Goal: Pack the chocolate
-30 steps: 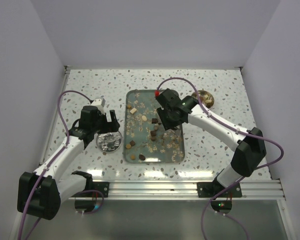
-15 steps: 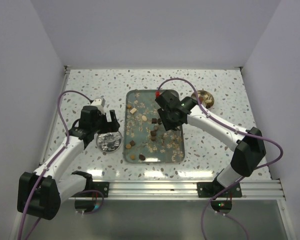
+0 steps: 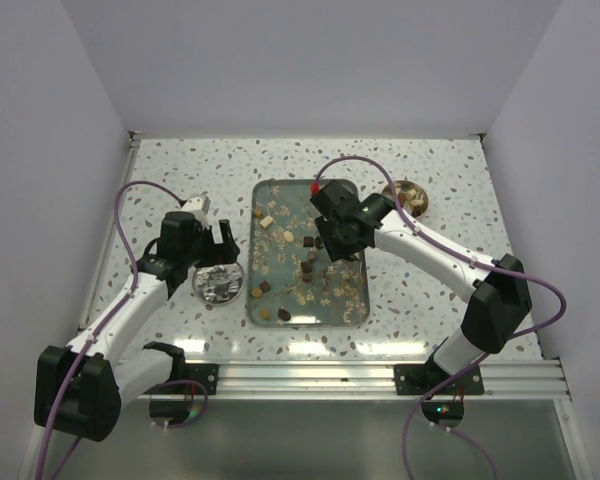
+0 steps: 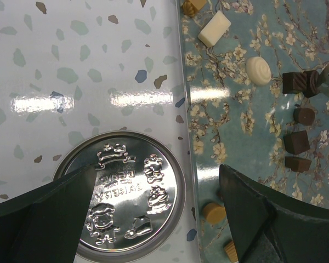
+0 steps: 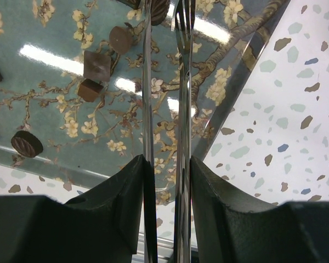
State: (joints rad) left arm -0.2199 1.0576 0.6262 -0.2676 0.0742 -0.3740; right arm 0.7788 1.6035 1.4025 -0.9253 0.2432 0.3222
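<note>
The chocolates lie scattered on a teal flowered tray (image 3: 355, 300): dark cubes (image 4: 296, 141), a cream round (image 4: 257, 69), a cream block (image 4: 214, 28) and tan rounds (image 4: 214, 211). My right gripper (image 3: 327, 243) is over the tray's middle, shut on metal tweezers (image 5: 148, 82). The tweezer tips reach a dark ridged chocolate (image 4: 297, 82) at the top edge of the right wrist view (image 5: 159, 8); I cannot tell whether it is pinched. Dark squares (image 5: 96, 64) lie to its left. My left gripper (image 3: 223, 243) is open and empty above a silver embossed tin lid (image 4: 126, 203).
The tin lid (image 3: 218, 285) lies on the speckled table just left of the tray. A round tin (image 3: 410, 197) holding pale pieces stands at the back right, beyond the right arm. Pale blossoms are printed across the tray. White walls close in three sides.
My right gripper with the tweezers has hardly moved. The left arm has not moved.
</note>
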